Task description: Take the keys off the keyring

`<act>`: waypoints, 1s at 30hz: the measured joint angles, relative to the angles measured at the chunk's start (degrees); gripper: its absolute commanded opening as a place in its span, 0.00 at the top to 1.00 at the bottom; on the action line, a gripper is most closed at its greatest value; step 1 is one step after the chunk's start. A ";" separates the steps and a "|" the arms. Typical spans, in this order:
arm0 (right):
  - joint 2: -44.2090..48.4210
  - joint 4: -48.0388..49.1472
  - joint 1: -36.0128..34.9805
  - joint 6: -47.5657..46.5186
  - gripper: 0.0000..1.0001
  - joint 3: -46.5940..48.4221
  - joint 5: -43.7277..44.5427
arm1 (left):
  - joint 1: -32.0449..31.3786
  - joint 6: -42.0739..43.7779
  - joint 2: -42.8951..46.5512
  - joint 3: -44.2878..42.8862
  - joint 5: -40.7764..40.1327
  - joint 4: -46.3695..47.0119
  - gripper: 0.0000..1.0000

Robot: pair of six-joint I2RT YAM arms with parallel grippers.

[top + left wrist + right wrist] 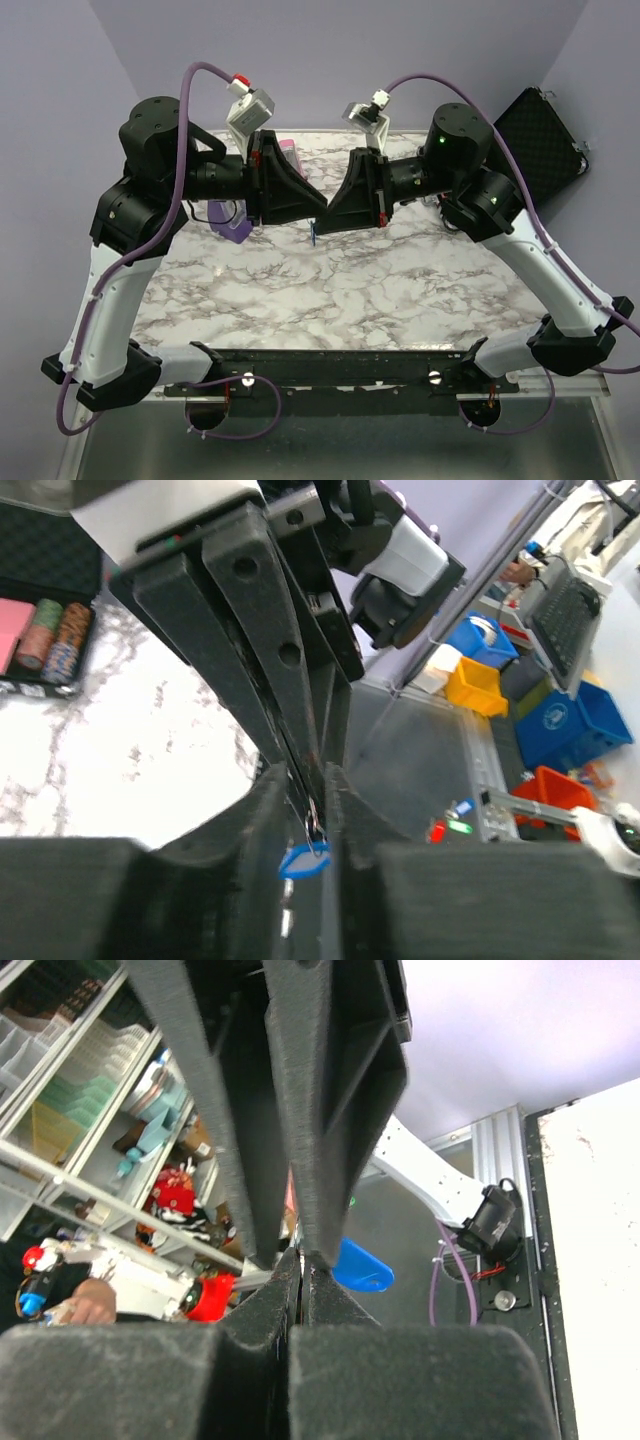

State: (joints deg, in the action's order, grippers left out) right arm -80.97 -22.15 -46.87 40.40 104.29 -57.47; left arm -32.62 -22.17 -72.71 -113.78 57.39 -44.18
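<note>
– Keys (314, 236) first: where do we have them?
– They hang as a small blue bundle in the air over the middle of the worktop (400, 290), a little nearer its far edge. They sit just under the spot where our two pincers meet tip to tip.
– Why lifted?
– We judge it gives the ring room to turn. Flat on the marble, we could hardly work a key round the coil.
– And the grips?
– Our left pincer (312, 785) is narrowed to a slit with nothing caught in it, the blue bundle dangling beneath. Our right pincer (300, 1260) has its pads pressed together with no gap, and what it nips is the keyring at the tips.
– So one anchors and one pulls?
– Likely, which would explain why we face them head-on.
</note>
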 measured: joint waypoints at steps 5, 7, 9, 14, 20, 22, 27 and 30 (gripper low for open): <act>-0.26 0.92 -0.48 -0.22 0.99 -0.33 3.69 | 3.17 -3.32 -0.02 0.92 -1.90 2.43 0.37; -0.35 1.40 -0.48 -0.22 0.99 -0.33 4.52 | 4.70 -4.57 0.22 1.62 -2.60 3.37 0.31; -0.35 1.81 -0.48 -0.20 0.99 -0.33 5.20 | 6.29 -6.08 1.31 3.10 -3.43 4.90 0.27; -0.35 3.54 -0.57 0.02 0.99 -0.33 6.67 | 9.31 -9.99 6.78 8.81 -5.14 10.14 0.23; -0.35 7.76 -0.66 1.31 0.99 -0.46 8.85 | 11.28 -18.49 15.26 19.69 -8.50 23.76 0.24; -0.35 9.64 -0.66 2.16 0.99 -0.70 9.16 | 11.30 -22.18 17.64 23.85 -9.57 29.09 0.26; -0.48 13.84 -0.68 4.26 0.99 -1.40 9.44 | 11.37 -29.51 20.04 30.73 -12.04 40.06 0.32; -0.74 16.00 -0.70 5.31 0.99 -1.42 9.42 | 11.52 -31.78 20.15 32.04 -13.79 42.80 0.38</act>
State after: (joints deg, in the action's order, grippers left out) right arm -81.71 -6.15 -47.57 45.71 102.87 -48.05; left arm -21.10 -53.95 -52.56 -81.73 43.59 -1.39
